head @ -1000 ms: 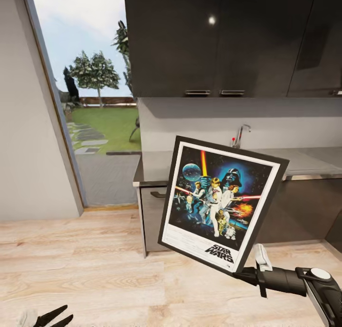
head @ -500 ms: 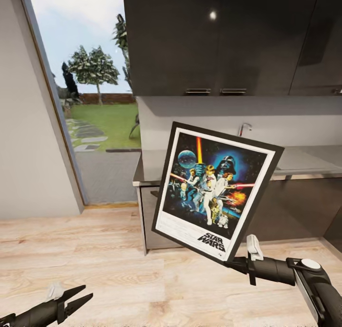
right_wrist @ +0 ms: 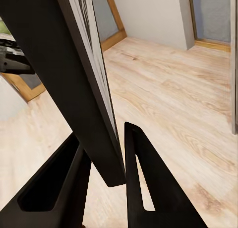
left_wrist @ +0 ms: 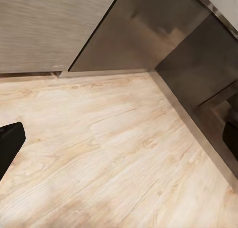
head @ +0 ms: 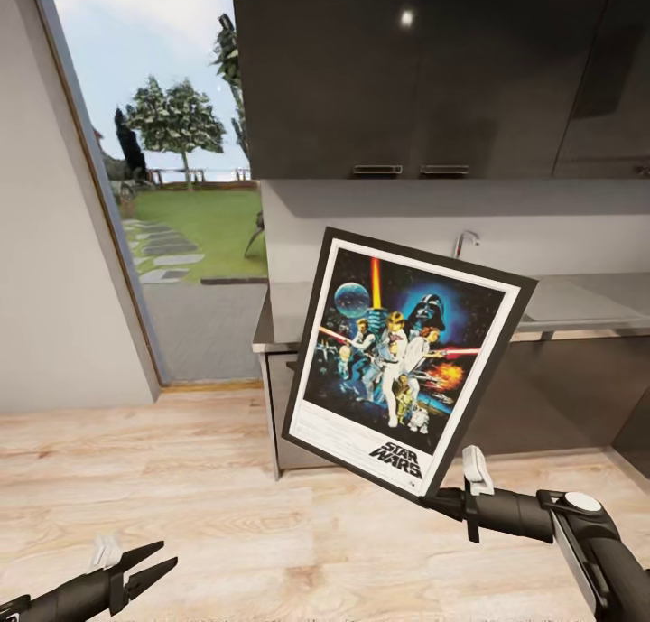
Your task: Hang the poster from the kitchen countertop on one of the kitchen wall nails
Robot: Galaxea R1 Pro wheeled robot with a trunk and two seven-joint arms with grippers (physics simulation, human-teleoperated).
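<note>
A: What's hidden or cut off?

B: The poster [head: 406,362] covers part of the worktop [head: 578,304] and the cabinet fronts below it; the tap [head: 464,242] peeks over its top edge, sink not made out. Right arm runs off frame at bottom right. Fine print in the white strip under the artwork is too small to read.

A: Where's the poster, and which way does it point?

B: Off the worktop, held in the air in front of it over the wood floor [head: 199,505]. Face toward the head cam. Long axis near upright but tilted, top leaning to the robot's right (lower right corner is the held one).

A: Writing?

B: "STAR WARS" logo, black, lower right of the white border. Nothing else legible.

A: Hands?

B: Right hand [head: 449,503] closed on the poster's bottom corner; the wrist cam shows both fingers [right_wrist: 144,188] pinching the black frame edge. Left hand [head: 149,568] low at left, holding nothing, fingers wide open.
</note>
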